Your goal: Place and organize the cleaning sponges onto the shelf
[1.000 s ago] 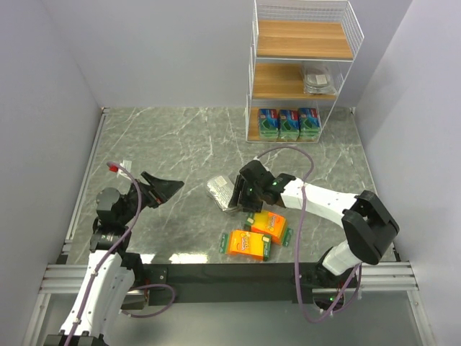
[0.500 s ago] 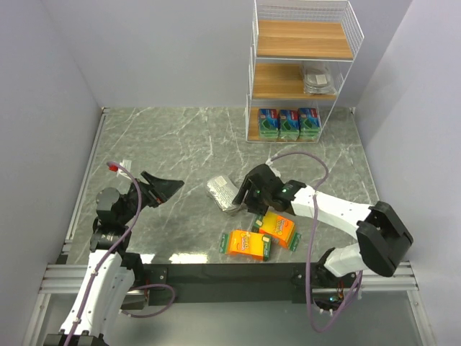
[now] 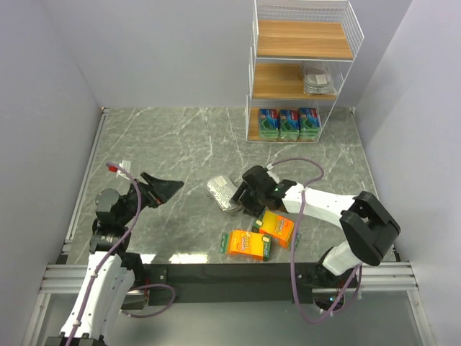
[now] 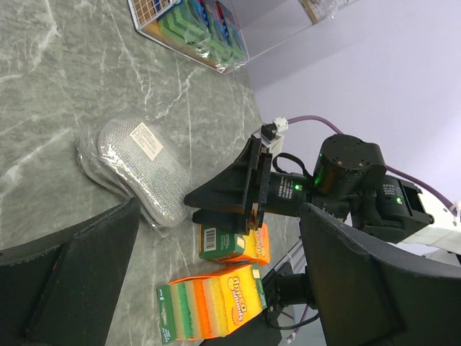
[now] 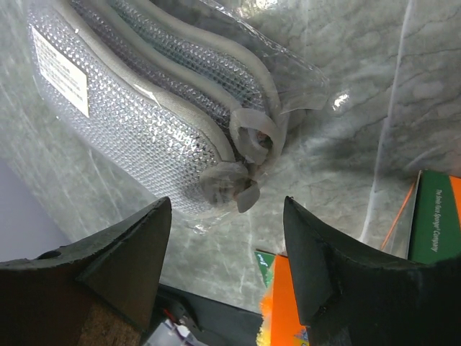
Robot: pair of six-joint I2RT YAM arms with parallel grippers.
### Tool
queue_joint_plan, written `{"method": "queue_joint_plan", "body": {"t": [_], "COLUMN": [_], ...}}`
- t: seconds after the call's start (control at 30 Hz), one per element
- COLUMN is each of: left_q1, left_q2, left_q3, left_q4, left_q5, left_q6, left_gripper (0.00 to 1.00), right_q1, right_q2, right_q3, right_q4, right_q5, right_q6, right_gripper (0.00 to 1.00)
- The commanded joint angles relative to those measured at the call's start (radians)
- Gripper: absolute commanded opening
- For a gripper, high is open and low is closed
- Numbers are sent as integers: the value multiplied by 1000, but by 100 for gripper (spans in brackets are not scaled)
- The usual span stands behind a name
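So far, the right gripper [image 5: 225,209] hangs open at a clear-wrapped silvery sponge pack [image 3: 222,192] mid-counter, two orange packs [image 3: 246,244] beside it toward the near edge; three blue-and-green packs [image 3: 288,123] and another silvery pack [image 3: 315,79] sit on the far-edge shelf [image 3: 302,40].

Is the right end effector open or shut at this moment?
Open: the right end effector shows both fingers spread wide in its wrist view, silvery grey pack beyond the gap, not pinched.
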Motion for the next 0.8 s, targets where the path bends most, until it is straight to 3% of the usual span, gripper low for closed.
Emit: {"method": "queue_joint_plan", "body": {"t": [0.0,0.3,0.37,0.43,0.47,0.5,0.53,0.77], "left_q1": [-3,-3,-3,-3,-3,-3,-3,-3], "left_q2": [-5,-21,-30,-41,-42,-41,-38,-41], "left_q3": [-11,8,12,7,4,2,-1,16], "left_q4": [36,-7,-31,-35,-30,-29,-27,-41], "left_q5": [20,11,0,-2,0,2,2,-2], "left_q6": [-6,17,25,27,20,19,17,25], "left_gripper": [100,99,99,99,99,99,100,100], "right_q1": [1,-3,-3,-3,-3,-4,-7,-45], "right_q2": [-20,86,101,102,99,93,80,-54], "right_q3": [-5,2,-14,-31,-37,-46,-49,-69], "right_q4": [28,111,134,148,152,157,157,134], "right_q5": [52,83,80,83,90,91,91,86], "right_q6": [49,97,100,103,103,100,100,42], "right_gripper": [70,62,55,40,29,11,3,0]}}
